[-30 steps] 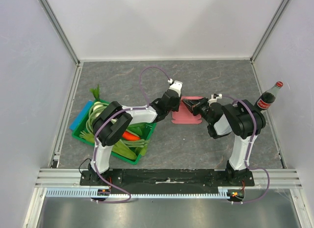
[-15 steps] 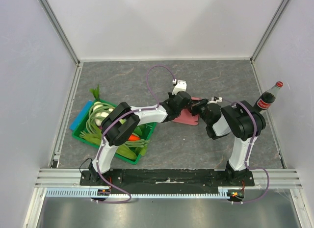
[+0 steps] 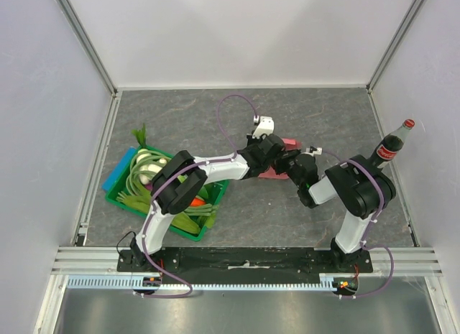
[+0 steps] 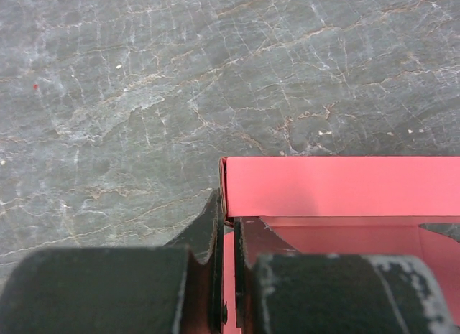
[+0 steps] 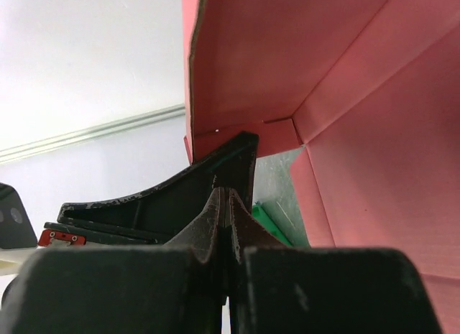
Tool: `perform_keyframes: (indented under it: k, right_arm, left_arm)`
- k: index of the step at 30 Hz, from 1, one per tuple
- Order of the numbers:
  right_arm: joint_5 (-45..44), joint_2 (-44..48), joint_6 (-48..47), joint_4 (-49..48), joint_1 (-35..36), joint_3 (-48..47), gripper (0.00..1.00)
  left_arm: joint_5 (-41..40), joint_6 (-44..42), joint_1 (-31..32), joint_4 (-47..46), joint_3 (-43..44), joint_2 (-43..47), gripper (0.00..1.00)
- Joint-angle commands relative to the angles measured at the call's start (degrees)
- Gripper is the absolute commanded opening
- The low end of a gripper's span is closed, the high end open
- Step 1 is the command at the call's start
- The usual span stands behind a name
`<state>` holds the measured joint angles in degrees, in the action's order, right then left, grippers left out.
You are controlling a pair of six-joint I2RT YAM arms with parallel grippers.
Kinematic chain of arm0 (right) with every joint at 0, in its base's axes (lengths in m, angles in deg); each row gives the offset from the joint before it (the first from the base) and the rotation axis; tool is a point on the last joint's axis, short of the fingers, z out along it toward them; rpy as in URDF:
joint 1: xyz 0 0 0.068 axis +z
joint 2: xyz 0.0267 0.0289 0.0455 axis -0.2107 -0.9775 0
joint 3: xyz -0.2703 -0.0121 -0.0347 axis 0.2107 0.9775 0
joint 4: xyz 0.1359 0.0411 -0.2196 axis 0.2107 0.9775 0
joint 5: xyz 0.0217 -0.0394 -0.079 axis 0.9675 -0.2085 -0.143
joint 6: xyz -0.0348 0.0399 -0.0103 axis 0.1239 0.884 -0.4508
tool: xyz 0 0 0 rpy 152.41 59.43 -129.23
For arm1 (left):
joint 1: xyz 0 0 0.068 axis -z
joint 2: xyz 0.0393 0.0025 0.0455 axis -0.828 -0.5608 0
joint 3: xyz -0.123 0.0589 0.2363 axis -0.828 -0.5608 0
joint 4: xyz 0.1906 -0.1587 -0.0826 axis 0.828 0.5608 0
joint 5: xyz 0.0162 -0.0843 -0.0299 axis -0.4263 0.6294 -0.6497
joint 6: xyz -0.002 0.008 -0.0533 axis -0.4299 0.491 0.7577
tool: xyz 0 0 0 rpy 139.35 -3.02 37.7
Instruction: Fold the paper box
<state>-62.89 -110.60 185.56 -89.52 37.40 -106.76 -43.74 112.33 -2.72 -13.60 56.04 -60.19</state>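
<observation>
Paper box (image 3: pixel 290 143): pink thin card, partly raised, sitting mid-table on the grey table (image 3: pixel 180 118) between my two pincers. From above it is largely hidden under them. In my left wrist view one long wall (image 4: pixel 338 187) stands upright with the open interior behind it.

Left pincer (image 4: pixel 228 230): pinching the end wall at the corner, with the card edge visible between the fingers.

Right pincer (image 5: pixel 226 197): fingers pressed together just under a small corner tab. I cannot tell whether any card is caught between them.

Handling, in my judgement: the paper box is very light and likely to slide on the table unless braced. The card is stiff only along its creases, and it will buckle or crease if squeezed mid-panel. Best hold is on a wall edge close to a corner or fold line, with the other pincer steadying the opposite side.

Also present: green crate of vegetables (image 3: pixel 188 233) at near left and cola bottle (image 3: pixel 392 146) at far right, both well apart from the work.
</observation>
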Motion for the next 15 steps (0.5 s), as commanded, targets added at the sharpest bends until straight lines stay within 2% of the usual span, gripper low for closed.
perform_keyframes:
  k: [1,3,4,8,11,15]
  right_arm:
    - [7.42,-0.66,-4.84,-0.06,0.88,-1.16,0.00]
    - [9.91,-0.06,-8.55,-1.39,-1.50,-0.74,0.00]
    - [13.75,2.04,-13.01,2.61,-2.37,-0.13,0.00]
    - [21.92,8.46,-22.68,12.56,-10.00,1.55,0.29]
    - [26.51,13.74,-28.58,21.87,-12.75,1.29,0.47]
    - [27.85,19.27,-31.16,28.66,-13.02,-1.35,0.63]
  left_arm:
    - [1.14,-3.29,-1.22,-16.51,-6.93,4.25,0.02]
    - [8.34,-6.46,-1.66,-23.73,-11.69,6.97,0.02]
    - [10.72,-9.09,-1.66,-26.27,-13.36,7.94,0.02]
    - [17.66,-12.89,-2.28,-37.69,-23.28,11.90,0.02]
    - [22.67,-12.99,-3.07,-42.19,-27.51,13.48,0.02]
    - [23.49,-14.13,-3.25,-46.32,-29.63,13.66,0.02]
